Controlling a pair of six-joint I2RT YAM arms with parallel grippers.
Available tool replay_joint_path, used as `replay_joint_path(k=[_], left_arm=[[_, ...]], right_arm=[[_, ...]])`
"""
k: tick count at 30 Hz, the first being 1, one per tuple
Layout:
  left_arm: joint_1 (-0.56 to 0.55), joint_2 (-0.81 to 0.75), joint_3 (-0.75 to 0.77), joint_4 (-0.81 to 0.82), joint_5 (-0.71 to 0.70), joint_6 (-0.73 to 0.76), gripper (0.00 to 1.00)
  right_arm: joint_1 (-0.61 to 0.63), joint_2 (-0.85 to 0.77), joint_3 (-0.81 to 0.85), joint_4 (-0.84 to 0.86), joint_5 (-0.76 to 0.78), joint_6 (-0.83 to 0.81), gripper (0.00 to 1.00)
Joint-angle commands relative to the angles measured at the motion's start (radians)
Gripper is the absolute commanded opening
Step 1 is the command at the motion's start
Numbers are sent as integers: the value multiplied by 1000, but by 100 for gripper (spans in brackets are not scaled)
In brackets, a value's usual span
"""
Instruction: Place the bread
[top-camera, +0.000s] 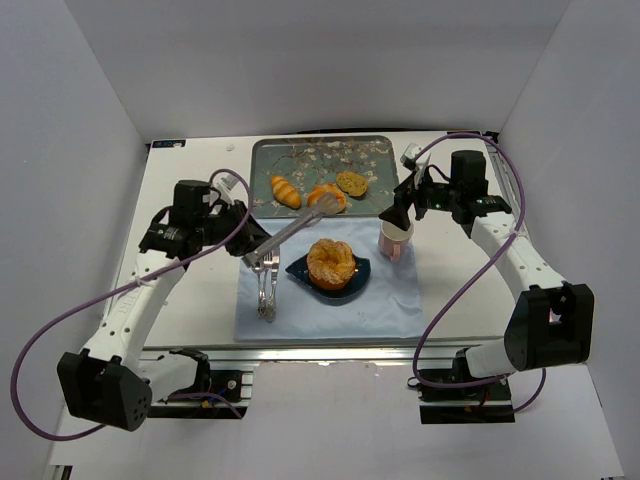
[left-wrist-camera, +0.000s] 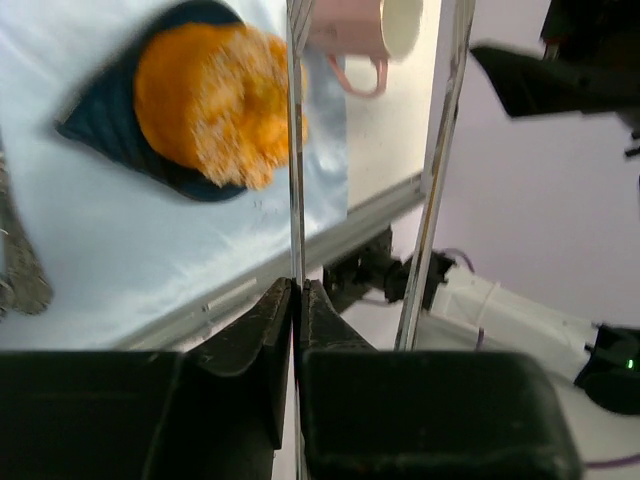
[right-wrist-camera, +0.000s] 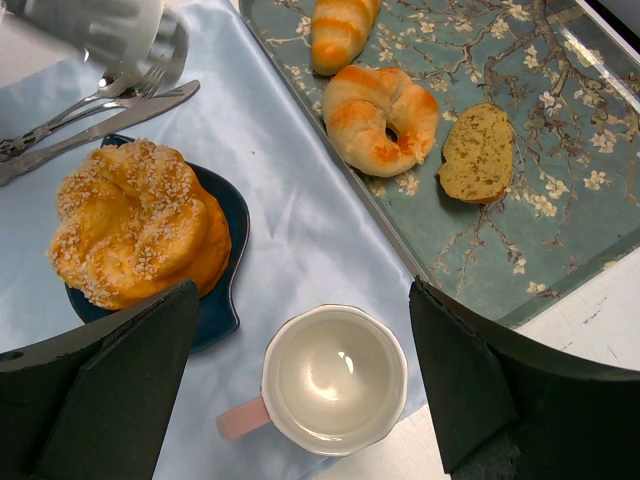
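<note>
The bread (top-camera: 330, 262), a big round golden bun with sesame on its ridged top, lies on a dark blue plate (top-camera: 300, 270) on the light blue cloth. It also shows in the left wrist view as the bread (left-wrist-camera: 215, 95) and in the right wrist view as the bread (right-wrist-camera: 130, 225). My left gripper (top-camera: 250, 252) (left-wrist-camera: 297, 285) is shut on one arm of metal tongs (top-camera: 295, 230) (left-wrist-camera: 295, 150), whose tips reach toward the tray's near edge. Over the pink cup (right-wrist-camera: 335, 380) hangs my right gripper (top-camera: 398, 215) (right-wrist-camera: 302, 290), open with nothing in it.
A flowered tray (top-camera: 300, 155) at the back holds a striped croissant (top-camera: 285, 190), a smaller pale bun (top-camera: 327, 195) and a bread slice (top-camera: 351, 183). Cutlery (top-camera: 266, 290) lies on the cloth (top-camera: 340, 310) left of the plate. The pink cup (top-camera: 396, 240) stands right of the plate.
</note>
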Motion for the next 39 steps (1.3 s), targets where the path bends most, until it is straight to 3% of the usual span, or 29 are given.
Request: replay_joint_path(k=[1,5,6,10,16,24,27,33,35,37,38,39], left_arm=[[108,-34,16,57,-67,38,11],[220,1,72,1,-293,176,9],[224,13,80,-7,-422,235,8],[224,45,-4,120,-665,429,4],[266,137,-224,458,-749,747,0],[297,320,-280,664,-773,818,0],[298,362,-268,658,-809,792,15],[313,365,-253,613,-832,743,59],[321,344,-253,609,-817,734,66],[331,321,-251,611,-795,722,68],[338,310,-250,616,-790,696,76],[344,296,-243,617,-784,665,92]], right_arm=[[-5,-23,5,28,-23,-3,89],[-5,-27,2,35,-27,2,89],[-5,-28,0,40,-28,2,89],[-5,-19,12,41,-39,2,89],[-5,-17,32,37,-45,-2,89],[-5,-30,48,28,-29,-5,89],[-7,-29,53,18,-25,-9,89],[-5,-21,66,39,48,122,89],[-3,-24,69,47,137,154,89],[-4,-30,78,55,218,187,89],[-3,-28,91,53,266,200,89],[-2,-25,110,47,295,215,89]])
